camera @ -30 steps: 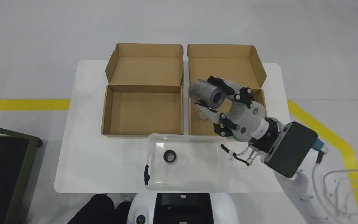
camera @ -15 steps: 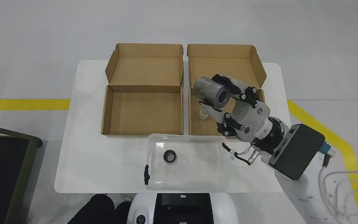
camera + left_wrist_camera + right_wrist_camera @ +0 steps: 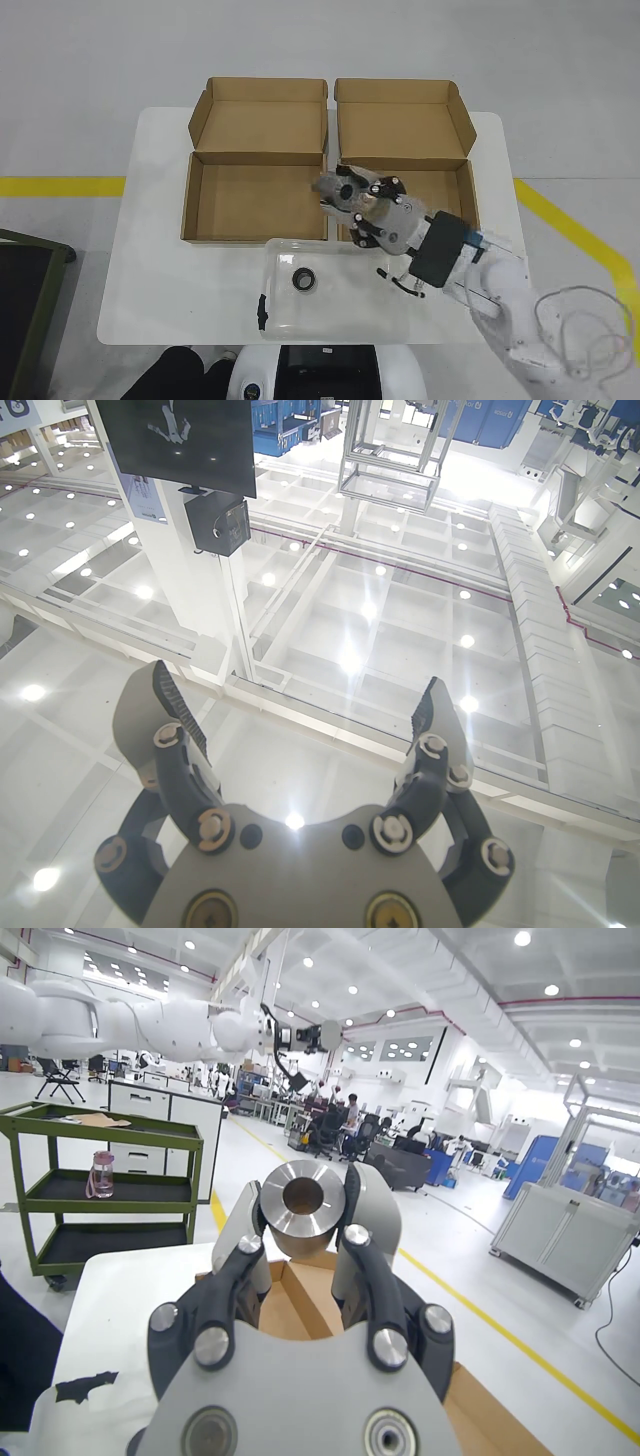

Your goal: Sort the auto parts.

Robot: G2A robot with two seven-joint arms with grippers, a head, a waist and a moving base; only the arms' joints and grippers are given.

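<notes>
The right pincer (image 3: 305, 1192) grips a metal sleeve (image 3: 300, 1228) above the cardboard boxes (image 3: 250, 200). The left pincer (image 3: 295, 682) stands open.

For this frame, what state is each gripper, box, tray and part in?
right gripper, shut on the metal cylinder
metal cylinder, gripped, lifted above the boxes
left gripper, open, holding nothing
left box, open, lid folded back
right box, open, lid folded back
clear tray, uncovered, holding the dark ring
dark ring, lying flat in the tray
</notes>
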